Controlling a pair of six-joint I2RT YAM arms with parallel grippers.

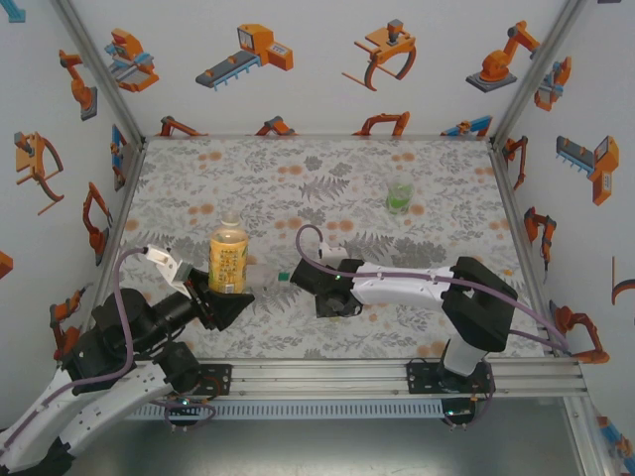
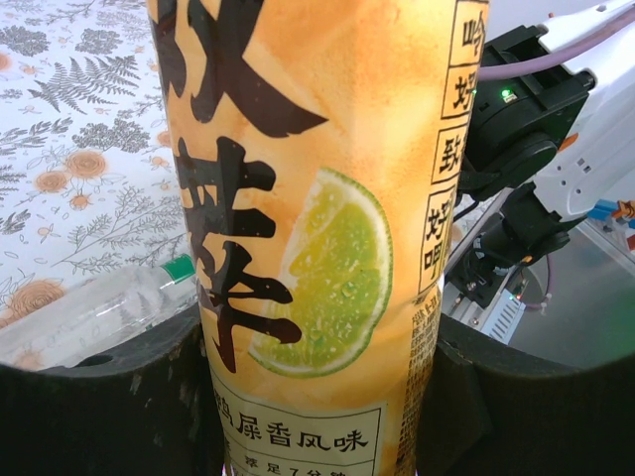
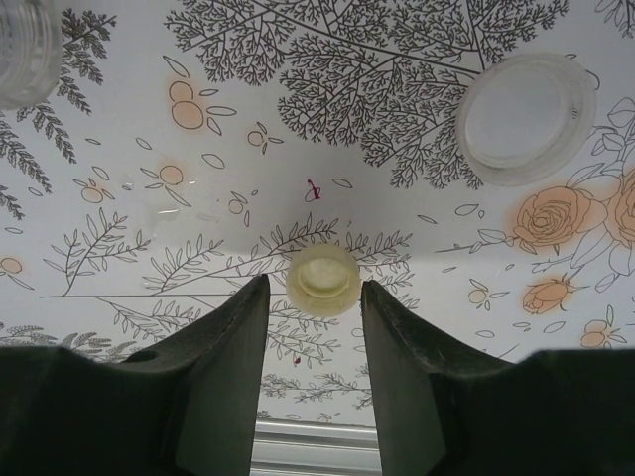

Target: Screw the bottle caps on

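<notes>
A floral-printed surface (image 1: 327,178) lies inside white walls dotted with orange pictures of robot arms. From above, we see the amber-yellow bottle (image 1: 228,256) standing upright near the front left, with the left jaws clamped on its lower body. Its neck looks bare to us, though it is too small here to be sure. Just to its right the clear bottle (image 1: 260,275) lies on its side, with the green cap (image 1: 284,276) at its end. The greenish bottle (image 1: 399,195) stands well apart, toward the far right, and we cannot tell whether it is capped. The right arm (image 1: 397,286) hangs low over the middle of the surface.

From the left wrist, the amber-yellow bottle (image 2: 317,228) sits between the two dark jaws, which press on it from both sides. Beyond it the clear bottle (image 2: 89,317) lies flat, and the green cap (image 2: 179,266) appears seated on its neck.

From the right wrist, the right jaws stand narrowly apart and hold nothing. The pale yellowish cap (image 3: 322,280) rests on the surface between them, just ahead of their tips. The white cap (image 3: 526,117) lies farther off to the right, seemingly open side up.

We judge that one cap at most is on. Two are loose: the yellowish one has yet to be grasped, and the white one waits after it
</notes>
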